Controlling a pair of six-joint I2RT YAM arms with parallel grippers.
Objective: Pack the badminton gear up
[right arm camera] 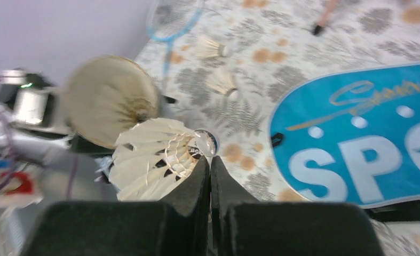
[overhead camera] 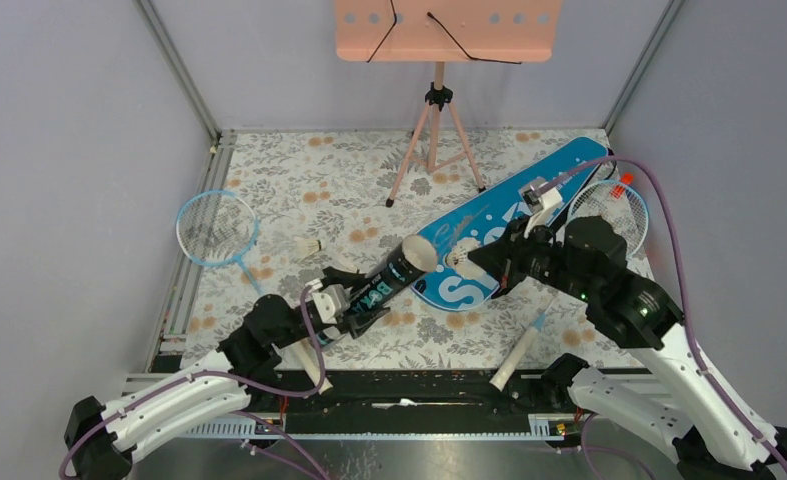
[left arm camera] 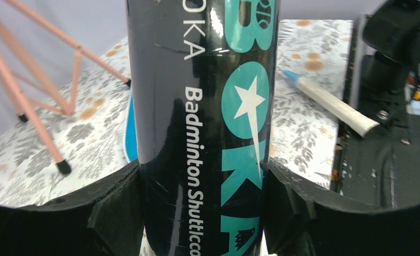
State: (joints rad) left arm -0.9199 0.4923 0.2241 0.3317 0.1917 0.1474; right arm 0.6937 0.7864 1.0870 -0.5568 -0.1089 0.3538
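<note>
My left gripper (overhead camera: 354, 305) is shut on the black tube (overhead camera: 394, 275) and holds it tilted, open mouth (overhead camera: 417, 255) toward the right arm. In the left wrist view the tube (left arm camera: 202, 128) fills the gap between both fingers (left arm camera: 101, 208). My right gripper (overhead camera: 474, 262) is shut on a white shuttlecock (overhead camera: 456, 260), just right of the tube mouth. In the right wrist view the shuttlecock (right arm camera: 149, 157) sits at the fingertips beside the tube mouth (right arm camera: 109, 101). The blue SPORT bag (overhead camera: 509, 215) lies flat behind. One racket (overhead camera: 217, 228) lies far left, the other (overhead camera: 609, 205) by the bag.
Two loose shuttlecocks (right arm camera: 212, 48) (right arm camera: 222, 82) lie on the flowered cloth left of the bag. The pink tripod stand (overhead camera: 436, 130) is at the back centre. The right racket's white handle (overhead camera: 517, 360) reaches the near edge rail. Grey walls close the sides.
</note>
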